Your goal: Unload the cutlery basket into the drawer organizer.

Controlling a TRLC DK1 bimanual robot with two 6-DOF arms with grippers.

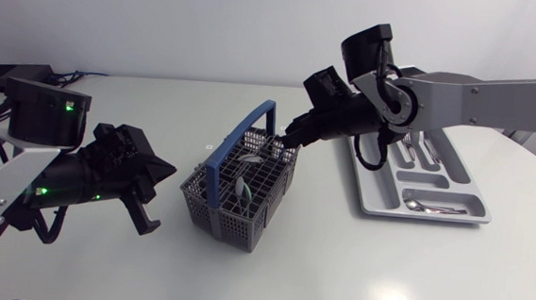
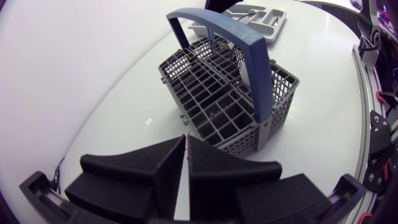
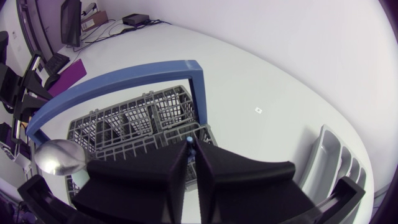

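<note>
The grey cutlery basket (image 1: 209, 205) with a blue handle (image 1: 240, 139) stands mid-table, and a few pieces of cutlery stick up inside it. My right gripper (image 1: 285, 144) hangs over the basket's far right corner. Its fingers are almost together in the right wrist view (image 3: 191, 144), pinching a thin bluish-tipped cutlery end at their tips. A spoon (image 3: 59, 157) stands in the basket (image 3: 143, 118) beside that gripper. My left gripper (image 1: 145, 212) is left of the basket, clear of it. In its own view it (image 2: 186, 140) is shut on nothing, with the basket (image 2: 273, 124) just ahead.
The grey drawer organizer (image 1: 369, 200) lies right of the basket under my right arm, with several pieces of cutlery in its compartments. It also appears beyond the basket, organizer (image 2: 255, 15), and beside my right gripper, organizer (image 3: 329, 162).
</note>
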